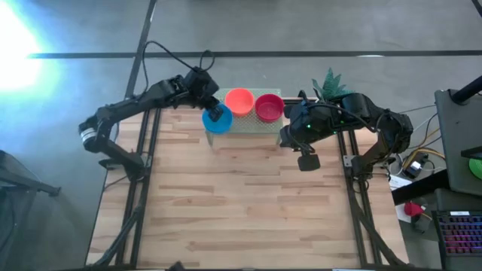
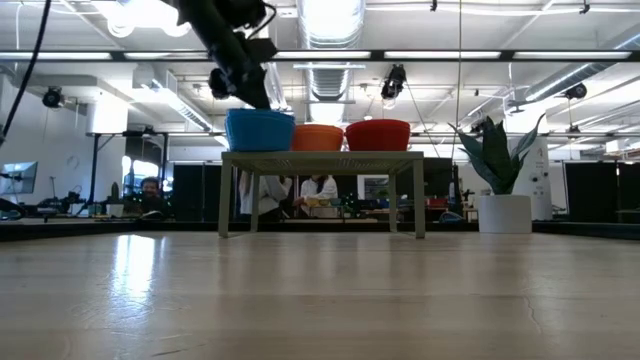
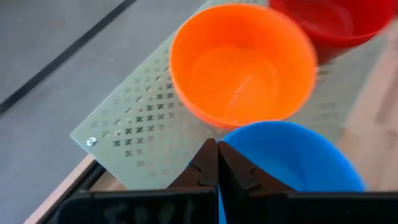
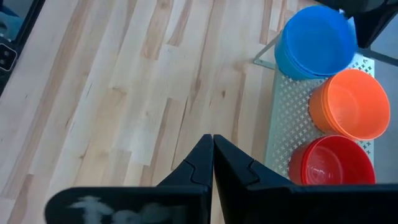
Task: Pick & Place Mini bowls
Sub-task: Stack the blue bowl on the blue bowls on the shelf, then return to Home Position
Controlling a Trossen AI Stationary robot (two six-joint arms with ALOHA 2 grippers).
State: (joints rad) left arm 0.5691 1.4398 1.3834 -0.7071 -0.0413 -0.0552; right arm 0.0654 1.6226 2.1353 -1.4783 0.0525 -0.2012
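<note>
Three mini bowls are sitting in a row on a small perforated metal stand (image 1: 248,124) at the far edge of the wooden table (image 1: 241,203): the blue bowl (image 1: 217,119) at the left end, the orange bowl (image 1: 239,101) in the middle, the red bowl (image 1: 269,107) on the right. In the low view they are lining up rim to rim along the stand's top, blue (image 2: 259,130), orange (image 2: 318,137), red (image 2: 378,134). A potted plant (image 1: 330,81) in a white pot is standing just beyond the stand's right end, and a few people are showing in the room behind the table.

The left gripper (image 1: 215,111) is hanging right over the blue bowl's rim, its fingers pressed together with nothing between them. Through the left wrist camera the closed fingertips (image 3: 217,163) are lying just at the blue bowl's near edge (image 3: 292,155), with the orange bowl (image 3: 244,65) right beyond. The left arm is reaching in from the table's left side, elbow bent, wrist tipping downward.

The right gripper (image 1: 306,160) is waiting over bare wood just off the stand's right end, fingers likewise shut and holding nothing (image 4: 212,163). Its arm is folding back on itself beside the plant, camera looking down at all three bowls
</note>
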